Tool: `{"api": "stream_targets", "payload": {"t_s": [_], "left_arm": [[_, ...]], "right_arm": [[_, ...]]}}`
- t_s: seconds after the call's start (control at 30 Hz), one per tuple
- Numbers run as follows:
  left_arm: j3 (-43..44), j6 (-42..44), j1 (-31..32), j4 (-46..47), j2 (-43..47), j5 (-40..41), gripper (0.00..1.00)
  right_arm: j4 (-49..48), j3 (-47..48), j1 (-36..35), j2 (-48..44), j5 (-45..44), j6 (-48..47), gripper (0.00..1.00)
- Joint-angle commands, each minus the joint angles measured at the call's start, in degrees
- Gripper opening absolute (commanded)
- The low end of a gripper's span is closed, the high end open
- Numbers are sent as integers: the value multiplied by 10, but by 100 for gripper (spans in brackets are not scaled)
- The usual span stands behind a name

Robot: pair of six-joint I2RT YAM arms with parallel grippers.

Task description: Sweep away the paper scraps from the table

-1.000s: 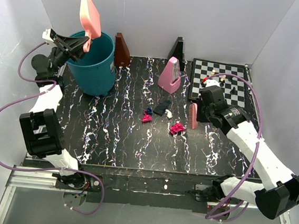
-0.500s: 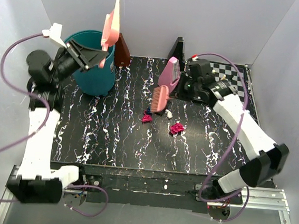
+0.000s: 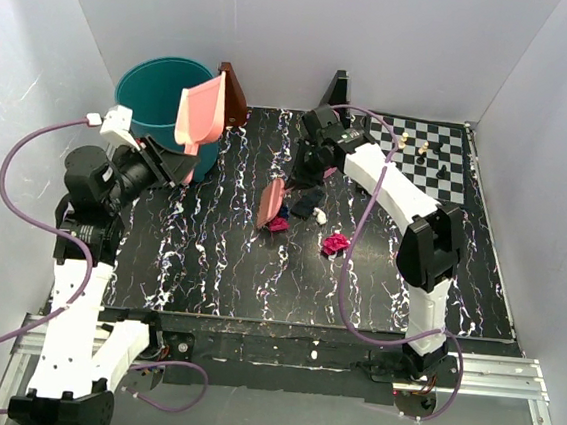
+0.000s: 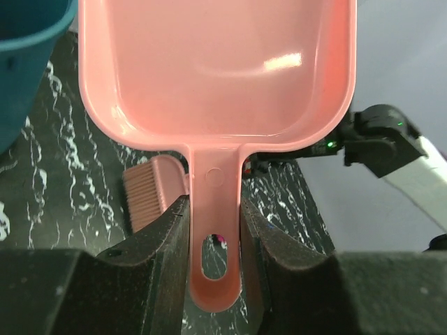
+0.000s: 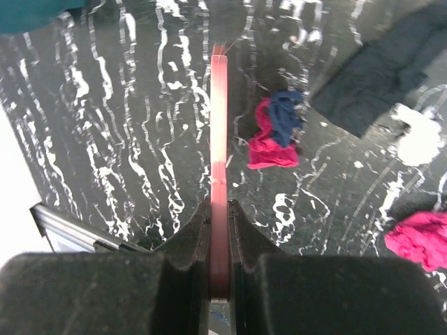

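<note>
My left gripper (image 3: 171, 159) (image 4: 215, 230) is shut on the handle of the pink dustpan (image 3: 201, 113) (image 4: 216, 70), held above the table's back left, beside the teal bucket. My right gripper (image 3: 303, 164) (image 5: 218, 241) is shut on the pink brush (image 3: 271, 202) (image 5: 219, 125), which hangs down just left of the paper scraps. A magenta and dark blue wad (image 3: 280, 222) (image 5: 274, 132), a white wad (image 3: 320, 216) (image 5: 419, 138), a dark wad (image 3: 309, 201) (image 5: 377, 80) and a magenta wad (image 3: 336, 244) (image 5: 419, 237) lie on the black veined table (image 3: 209, 256).
A teal bucket (image 3: 154, 95) stands at the back left. A brown wedge (image 3: 235, 92) and a black wedge (image 3: 338, 85) stand at the back wall. A chessboard (image 3: 440, 152) with small chess pieces lies at the back right.
My left arm has lowered the dustpan from above the bucket toward the table. My right arm has swung the brush left and down, to the left side of the scraps.
</note>
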State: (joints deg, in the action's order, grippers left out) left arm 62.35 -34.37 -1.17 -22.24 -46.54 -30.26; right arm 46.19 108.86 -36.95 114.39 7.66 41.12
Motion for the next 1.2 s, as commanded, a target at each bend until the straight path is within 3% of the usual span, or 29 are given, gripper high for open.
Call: {"api": "stream_targets", "payload": {"t_s": [0.0, 0.07, 0.23, 0.4, 0.57, 0.8, 1.0, 1.17], "left_arm": [[-16, 28, 23, -19, 6, 9, 0], [-23, 30, 26, -19, 1, 7, 0], [-24, 38, 35, -19, -7, 2, 0], [-23, 66, 71, -21, -22, -9, 0], [-33, 73, 110, -26, -37, 4, 0], [-52, 112, 177, -60, -50, 30, 0], [-64, 147, 248, -130, -69, 118, 0], [-86, 142, 279, -126, -68, 140, 0]], "right_arm": [[59, -4, 21, -21, -69, 38, 1], [102, -17, 35, -27, -73, 37, 1], [149, -91, 58, -91, -178, 47, 1], [102, -173, 68, -190, -165, 16, 1], [26, -196, 72, -247, -114, -17, 1], [-33, -196, 87, -235, -35, -47, 1], [-28, -185, 90, -170, 37, -81, 1], [33, -174, 93, -118, -18, -69, 1]]}}
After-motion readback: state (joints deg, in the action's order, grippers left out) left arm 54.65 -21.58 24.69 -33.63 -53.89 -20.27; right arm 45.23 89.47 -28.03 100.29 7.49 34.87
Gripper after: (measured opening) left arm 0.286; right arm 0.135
